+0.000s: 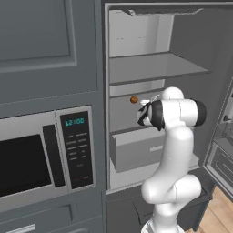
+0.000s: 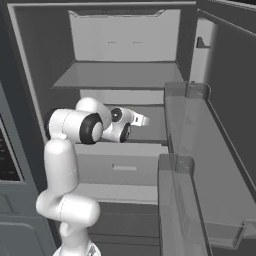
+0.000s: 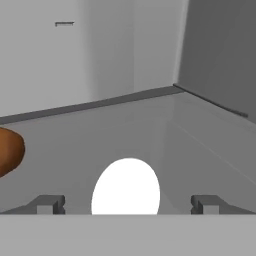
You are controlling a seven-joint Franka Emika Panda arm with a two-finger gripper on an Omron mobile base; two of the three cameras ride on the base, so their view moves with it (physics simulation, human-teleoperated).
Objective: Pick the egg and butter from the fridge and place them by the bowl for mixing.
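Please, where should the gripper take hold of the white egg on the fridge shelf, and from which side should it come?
Grip the egg across its rounded middle, coming straight in from the front of the fridge. It stands on the shelf centred between the open gripper, one fingertip on each side, so probably advancing a little and closing is enough. The reddish-brown ball lies apart, to the side.

I see the egg (image 3: 126,186) on a fridge (image 1: 154,68) shelf, between my hand's (image 3: 127,205) spread fingertips, with a ball (image 3: 7,150) at its ten o'clock and the drawer (image 1: 136,148) below.
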